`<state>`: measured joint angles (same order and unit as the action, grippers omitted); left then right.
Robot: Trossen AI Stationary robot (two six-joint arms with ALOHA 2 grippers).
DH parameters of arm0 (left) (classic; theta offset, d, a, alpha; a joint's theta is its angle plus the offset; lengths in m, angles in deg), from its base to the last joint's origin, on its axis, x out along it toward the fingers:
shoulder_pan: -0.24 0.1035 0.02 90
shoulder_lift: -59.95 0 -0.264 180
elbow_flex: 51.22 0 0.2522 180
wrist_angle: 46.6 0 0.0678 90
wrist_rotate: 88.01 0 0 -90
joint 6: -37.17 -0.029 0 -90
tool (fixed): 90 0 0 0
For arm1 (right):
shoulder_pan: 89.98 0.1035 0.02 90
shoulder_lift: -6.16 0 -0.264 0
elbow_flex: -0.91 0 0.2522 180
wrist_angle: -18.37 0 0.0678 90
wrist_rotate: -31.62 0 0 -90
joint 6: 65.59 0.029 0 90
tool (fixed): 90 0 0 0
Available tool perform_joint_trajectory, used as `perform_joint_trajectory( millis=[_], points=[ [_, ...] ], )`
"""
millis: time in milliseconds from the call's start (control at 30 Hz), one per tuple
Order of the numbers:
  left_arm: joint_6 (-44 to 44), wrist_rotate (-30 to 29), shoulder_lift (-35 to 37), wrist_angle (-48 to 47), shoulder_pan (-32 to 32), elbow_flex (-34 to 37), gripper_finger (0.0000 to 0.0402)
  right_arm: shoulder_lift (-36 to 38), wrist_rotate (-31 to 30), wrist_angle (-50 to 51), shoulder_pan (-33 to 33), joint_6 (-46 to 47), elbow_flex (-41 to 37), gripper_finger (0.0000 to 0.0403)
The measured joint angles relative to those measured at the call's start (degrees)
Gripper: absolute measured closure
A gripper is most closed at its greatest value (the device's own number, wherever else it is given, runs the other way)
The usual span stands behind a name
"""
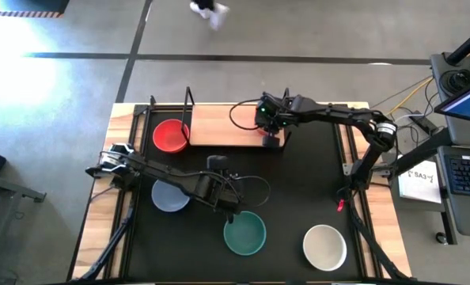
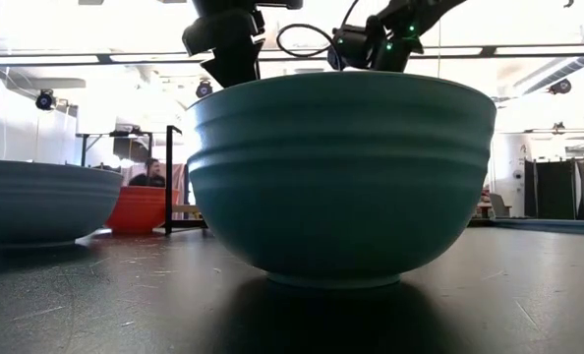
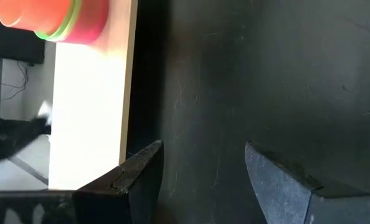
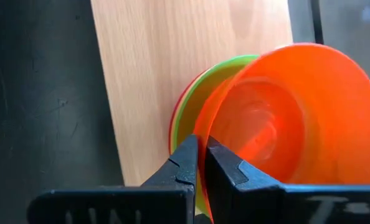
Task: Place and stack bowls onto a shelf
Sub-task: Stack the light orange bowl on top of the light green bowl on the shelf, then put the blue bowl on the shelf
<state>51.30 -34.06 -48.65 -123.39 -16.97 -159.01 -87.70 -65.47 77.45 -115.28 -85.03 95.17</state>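
The wooden shelf [image 1: 219, 124] lies along the mat's far edge. A red bowl [image 1: 170, 136] sits on the mat, just left of the shelf's left end. Near the shelf's right end, my right gripper [image 1: 273, 134] is shut on an orange-red bowl [image 4: 284, 118], which rests tilted in a nested stack with a green bowl [image 4: 194, 99] and a magenta one [image 3: 88, 28] below. My left gripper [image 1: 229, 212] hovers open over the black mat, just beyond the teal bowl [image 1: 244, 233]. A pale blue-grey bowl [image 1: 170, 195] and a white bowl [image 1: 324, 247] stand on the mat. My right gripper [image 4: 202, 158] pinches the orange-red bowl's rim [image 4: 205, 134], with one finger [image 4: 225, 171] inside the bowl and the other finger [image 4: 179, 168] outside it. The bowl is tipped up at the held side, and its far side rests in the green bowl below.
Black wire uprights [image 1: 190, 107] stand at the shelf's left end beside the red bowl. The board's middle [image 1: 227, 127] is bare. In the low view the teal bowl [image 2: 341, 177] fills the foreground and both arms hang above it. A person [image 2: 152, 173] sits in the room behind.
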Motion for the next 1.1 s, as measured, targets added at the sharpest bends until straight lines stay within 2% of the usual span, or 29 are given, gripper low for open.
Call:
perform_joint_trajectory(
  millis=[133, 333, 533, 633, 767, 933, 1100],
  points=[
    [-0.33, 0.00, 0.00, 0.00, 0.00, 0.01, 0.0193, 0.07, 0.01, 1.86, 0.00, -0.02, 0.56, 0.0379],
    [-0.43, 1.06, 0.00, -0.17, 0.00, 0.01, 0.0193, 0.18, -0.01, 1.93, 0.02, 0.65, 0.64, 0.0327],
    [-0.32, 9.13, 0.00, -2.70, 0.15, 0.01, 0.0193, 0.82, -0.04, 5.77, 0.05, 5.55, 5.23, 0.0290],
    [0.68, 10.10, 0.00, -5.43, 0.13, 0.01, 0.0193, 0.85, -0.01, 10.89, 0.25, 9.38, 9.16, 0.0282],
    [8.03, 10.11, 0.15, -14.07, -0.08, 0.01, 0.0193, 0.96, 0.58, 17.93, 0.78, 13.27, 13.39, 0.0281],
    [17.53, 10.59, 2.17, -19.59, -1.71, 3.52, 0.0193, 0.99, 6.42, 22.83, 1.95, 18.46, 14.80, 0.0290],
    [27.94, 20.25, 6.84, -18.94, -2.84, 13.43, 0.0193, 1.97, 6.90, 25.60, 3.86, 21.50, 14.02, 0.0293]
  ],
)
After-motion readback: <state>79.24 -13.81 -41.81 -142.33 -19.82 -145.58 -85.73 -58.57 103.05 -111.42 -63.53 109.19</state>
